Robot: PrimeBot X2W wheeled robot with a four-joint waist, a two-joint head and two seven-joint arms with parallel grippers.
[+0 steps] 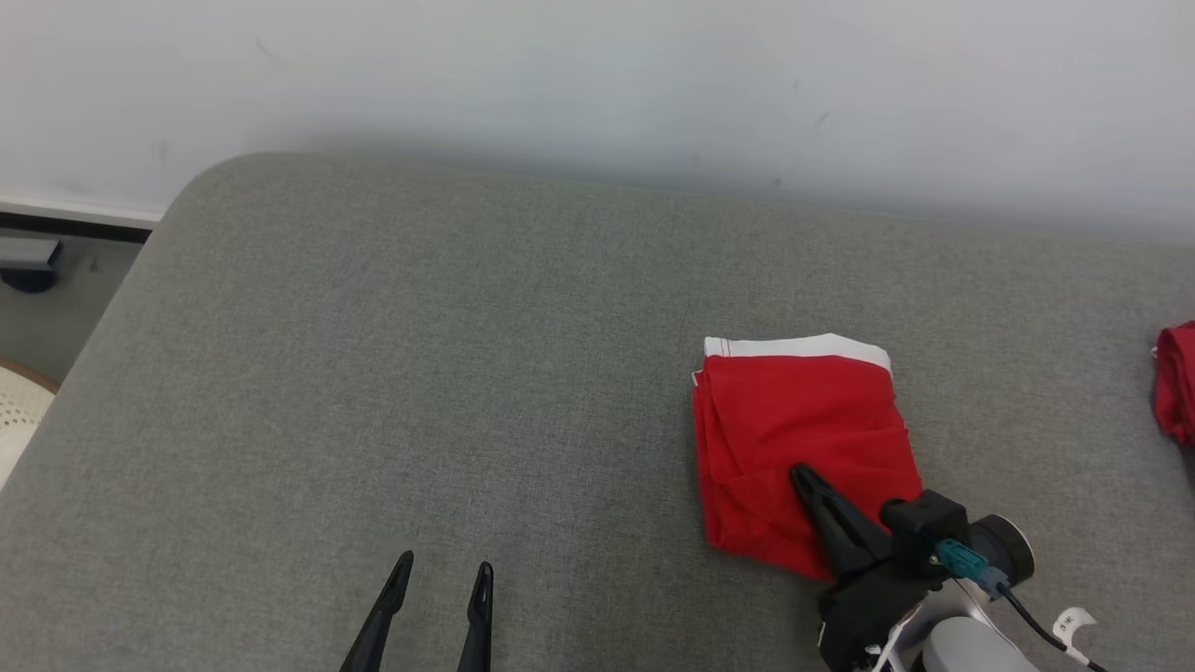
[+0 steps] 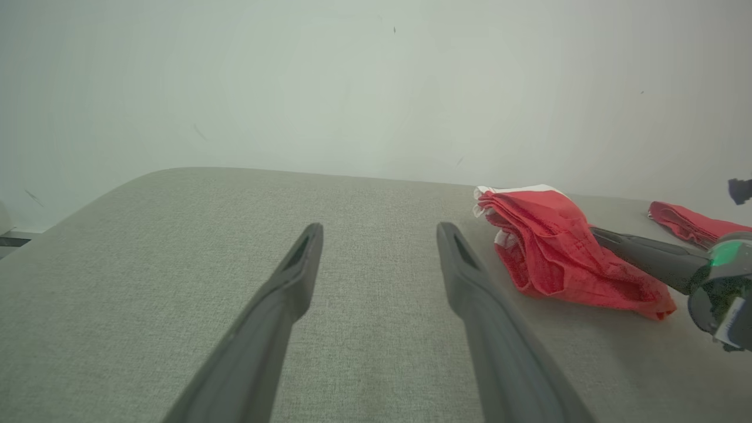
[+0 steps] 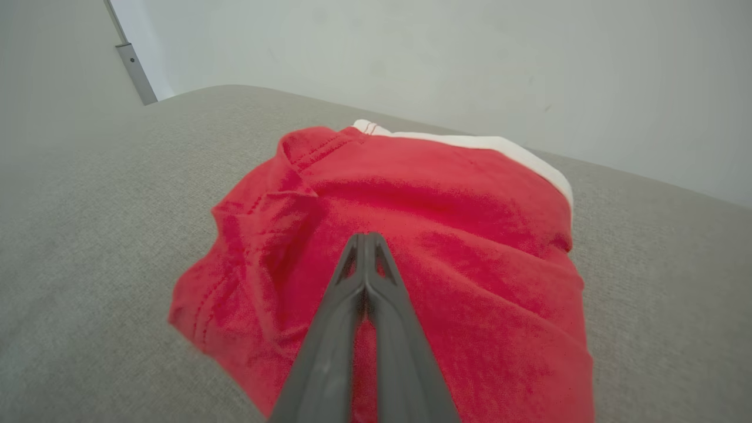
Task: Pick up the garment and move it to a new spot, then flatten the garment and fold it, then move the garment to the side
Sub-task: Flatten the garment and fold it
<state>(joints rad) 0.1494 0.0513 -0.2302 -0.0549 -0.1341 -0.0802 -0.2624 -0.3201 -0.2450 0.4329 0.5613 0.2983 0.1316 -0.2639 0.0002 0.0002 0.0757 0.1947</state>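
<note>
A pale wall point(image 1: 597, 84) runs behind everything, and against it stands a wide grey upholstered surface point(image 1: 373, 373) with a rounded far-left corner. Its woven cover lies smooth and bare over the whole left half.

The garment point(image 1: 803, 439), red with a white waistband point(image 1: 794, 347), lies folded into a rough rectangle right of the surface's middle, between the far edge and the near edge. The waistband faces the wall. In the left wrist view the garment point(image 2: 558, 247) shows as several stacked layers, the left side thick and the near-right corner tapering flat onto the cover. In the right wrist view the top layer point(image 3: 446, 205) is creased, with a stitched hem bunched up on its left.

The right gripper point(image 1: 799, 472) reaches in from the near-right corner of the surface, its dark body and pale forearm low in the head view. Its jaws are pressed together, and their tips point(image 3: 365, 238) rest on the garment's top layer at about its middle. Whether any cloth is pinched between them I cannot tell.

The left gripper point(image 1: 443, 565) hangs over bare cover by the near edge, well to the left of the garment, touching nothing. Its jaws stand wide apart, holding nothing point(image 2: 379, 229).

A second red cloth point(image 1: 1176, 383) lies at the right edge of the surface, well apart from the garment.

A small teal plug point(image 1: 962, 558) with a black cable sits on the right wrist
</note>
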